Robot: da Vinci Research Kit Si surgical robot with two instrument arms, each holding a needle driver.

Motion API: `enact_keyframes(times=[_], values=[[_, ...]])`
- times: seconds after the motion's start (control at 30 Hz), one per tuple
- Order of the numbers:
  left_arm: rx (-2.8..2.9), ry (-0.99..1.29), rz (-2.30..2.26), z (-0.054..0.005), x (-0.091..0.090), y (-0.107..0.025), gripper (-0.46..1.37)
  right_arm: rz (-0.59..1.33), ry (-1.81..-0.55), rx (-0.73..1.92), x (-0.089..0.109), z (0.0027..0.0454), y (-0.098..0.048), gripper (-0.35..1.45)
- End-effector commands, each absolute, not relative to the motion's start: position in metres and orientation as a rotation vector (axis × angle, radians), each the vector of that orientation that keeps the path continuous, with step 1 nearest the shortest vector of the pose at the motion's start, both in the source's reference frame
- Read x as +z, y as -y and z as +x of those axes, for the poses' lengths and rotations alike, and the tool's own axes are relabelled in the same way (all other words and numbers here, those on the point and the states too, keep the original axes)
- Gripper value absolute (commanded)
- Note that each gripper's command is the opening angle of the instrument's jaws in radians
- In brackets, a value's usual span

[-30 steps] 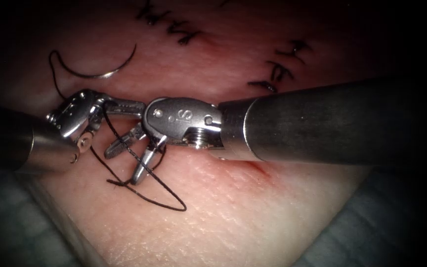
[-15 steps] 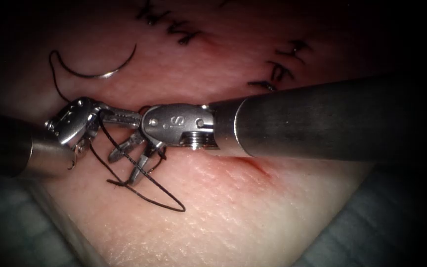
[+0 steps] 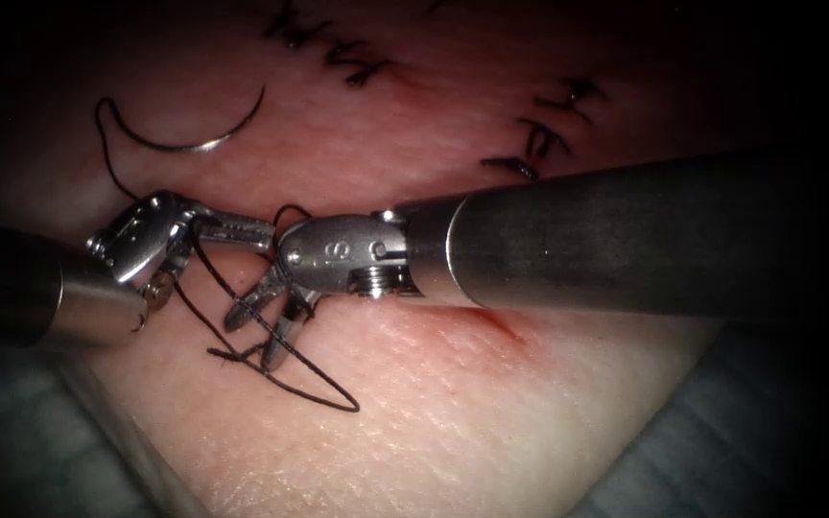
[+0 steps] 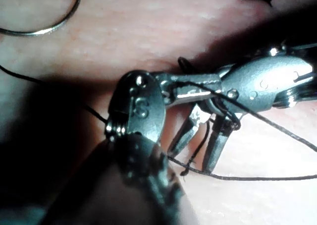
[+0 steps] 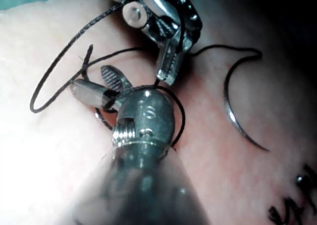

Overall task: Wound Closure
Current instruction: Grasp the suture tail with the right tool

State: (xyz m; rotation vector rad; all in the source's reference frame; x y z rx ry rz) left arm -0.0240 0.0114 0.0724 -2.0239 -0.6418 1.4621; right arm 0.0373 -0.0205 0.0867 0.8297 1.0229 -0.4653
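The curved needle (image 3: 184,144) lies free on the tissue (image 3: 453,422) at the upper left, held by neither tool and not in the tissue. Its black thread (image 3: 319,393) runs down to my left tool (image 3: 242,230), whose jaws are shut on the thread. A turn of thread sits around my right tool (image 3: 259,336), whose jaws stand open and point down-left with nothing gripped. The left wrist view shows the shut left tool (image 4: 198,88) and the open right tool (image 4: 195,155) below it. The right wrist view shows the open right tool (image 5: 91,81) and the needle (image 5: 237,126).
A short red cut (image 3: 501,326) shows just under the right shaft. Dark finished stitches (image 3: 357,62) and others (image 3: 549,134) lie further back. A loose thread loop rests on the tissue in front of the tools. Blue-grey cloth (image 3: 722,451) borders the tissue.
My right tool has slid a little to the left, its open jaws moving slightly down among the thread. A thread loop now shows above its wrist. The left tool and needle have stayed put.
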Motion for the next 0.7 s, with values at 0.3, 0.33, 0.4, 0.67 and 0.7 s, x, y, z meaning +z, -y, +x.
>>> enact_keyframes(times=[0.3, 0.33, 0.4, 0.67, 0.7], values=[[1.457, 0.656, -2.026, -0.024, 0.0725, -0.0114, -0.35, 0.821, -0.92, -0.535, 0.0874, 0.0377, 0.0221, 0.13], [1.457, 0.656, -2.026, -0.024, 0.0725, -0.0114, -0.35, 0.822, -0.911, -0.541, 0.0874, 0.0377, 0.0222, -0.03], [1.453, 0.663, -2.023, -0.024, 0.0724, -0.0115, -0.35, 0.832, -0.9, -0.554, 0.0874, 0.0377, 0.0224, -0.35], [1.451, 0.67, -2.024, -0.0236, 0.0723, -0.0117, -0.35, 0.844, -0.914, -0.57, 0.0874, 0.0373, 0.0219, -0.35], [1.451, 0.671, -2.024, -0.0235, 0.0723, -0.0117, -0.35, 0.842, -0.926, -0.565, 0.0875, 0.0371, 0.0218, -0.35]])
